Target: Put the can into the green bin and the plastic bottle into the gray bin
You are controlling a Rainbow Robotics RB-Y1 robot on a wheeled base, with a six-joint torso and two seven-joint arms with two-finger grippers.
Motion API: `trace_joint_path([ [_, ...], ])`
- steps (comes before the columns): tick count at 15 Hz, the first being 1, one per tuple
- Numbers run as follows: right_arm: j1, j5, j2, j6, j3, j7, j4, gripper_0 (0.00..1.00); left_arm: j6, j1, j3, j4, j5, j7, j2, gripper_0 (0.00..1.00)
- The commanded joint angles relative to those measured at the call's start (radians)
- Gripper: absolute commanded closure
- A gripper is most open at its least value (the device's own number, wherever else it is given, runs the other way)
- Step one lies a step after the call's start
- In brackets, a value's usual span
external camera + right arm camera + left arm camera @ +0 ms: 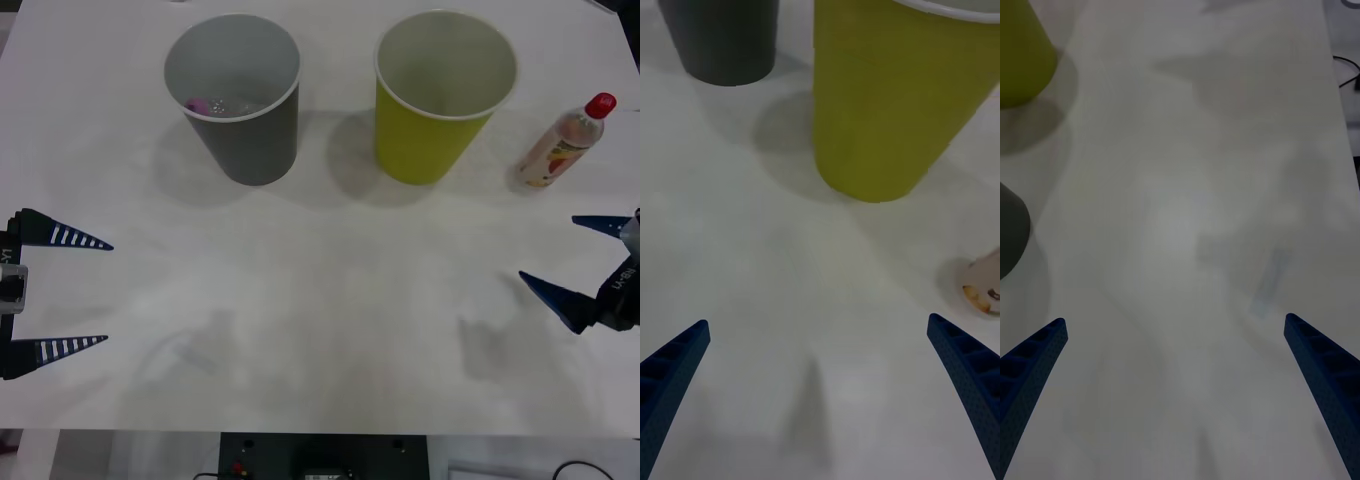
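**Bins and bottle upright on the worktop, both arms empty**

Bins stand side by side toward twelve o'clock on the white worktop (320,330). We see the gray bin (240,100) at about eleven o'clock and the green bin (437,95) at about one o'clock, both upright, mouths open, a clear gap between them. Inside the gray bin something small and pink rests against the bottom with a pale, shiny shape beside it; we cannot tell what either is. The green bin's pale inside looks bare as far as we can see into it.

The plastic bottle (566,140) stands at about two o'clock, near the green bin but not touching it, its red cap up and leaning away from that bin.

The left gripper (108,292) sits at the nine o'clock edge, its blue ribbed fingers (68,238) spread wide and holding nothing, well apart from both bins. The right gripper (546,255) sits at the three o'clock edge, nearer us than the bottle, fingers likewise spread wide and empty. From the right wrist we look at the green bin's wall (895,105) close ahead, the gray bin's base (722,37) beyond it, and the bottle's base (986,292) at the frame's edge.
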Motion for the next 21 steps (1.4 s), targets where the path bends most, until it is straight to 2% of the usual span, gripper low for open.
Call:
trace_joint_path([
  [1, -0.008, -0.039, -0.058, 0.218, 0.13, -0.032, -0.013, 0.0, 0.0, 0.0, 0.0, 0.0, 0.0, 0.0, 0.0, 0.0],
  [4, -0.04, -0.059, -0.084, 0.36, 0.236, -0.111, -0.01, 0.0, 0.0, 0.0, 0.0, 0.0, 0.0, 0.0, 0.0, 0.0],
  [7, -0.135, -0.086, -0.115, 0.564, 0.411, -0.236, -0.01, 0.0, 0.0, 0.0, 0.0, 0.0, 0.0, 0.0, 0.0, 0.0],
  [11, -0.277, -0.1, -0.107, 0.766, 0.586, -0.362, 0.048, 0.0, 0.0, 0.0, 0.0, 0.0, 0.0, 0.0, 0.0, 0.0],
  [14, -0.371, -0.097, -0.062, 0.82, 0.65, -0.404, 0.143, 0.0, 0.0, 0.0, 0.0, 0.0, 0.0, 0.0, 0.0, 0.0],
  [21, -0.544, -0.109, 0.073, 0.82, 0.708, -0.427, 0.389, 0.0, 0.0, 0.0, 0.0, 0.0, 0.0, 0.0, 0.0, 0.0],
])
